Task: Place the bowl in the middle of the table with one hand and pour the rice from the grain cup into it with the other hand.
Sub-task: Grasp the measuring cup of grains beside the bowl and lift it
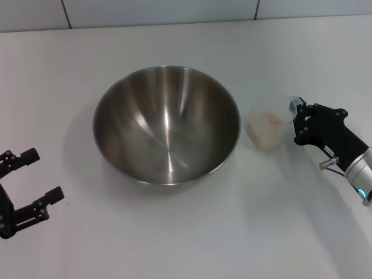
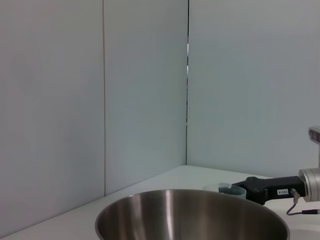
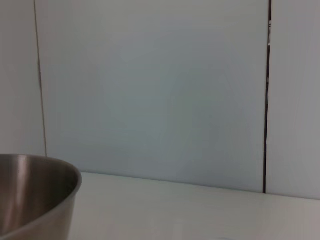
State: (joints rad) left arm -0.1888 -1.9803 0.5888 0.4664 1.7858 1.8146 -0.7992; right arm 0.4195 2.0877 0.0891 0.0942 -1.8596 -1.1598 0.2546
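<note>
The left pincer (image 1: 36, 183) is raised above the white tabletop (image 1: 186, 244), its jaws spread wide and holding nothing. Well to its right stands the bowl (image 1: 167, 123). Just beyond that, the grain cup (image 1: 267, 131) with rice (image 1: 266, 121) sits at the right pincer (image 1: 298, 119), whose grip cannot be told.

Bright, even light; soft shadows.

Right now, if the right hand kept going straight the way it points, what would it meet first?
Most likely the small clear plastic grain cup of off-white rice: the right hand points left at it from close beside. The large stainless-steel bowl lies beyond. Whether the hand already touches the cup is unclear.
</note>
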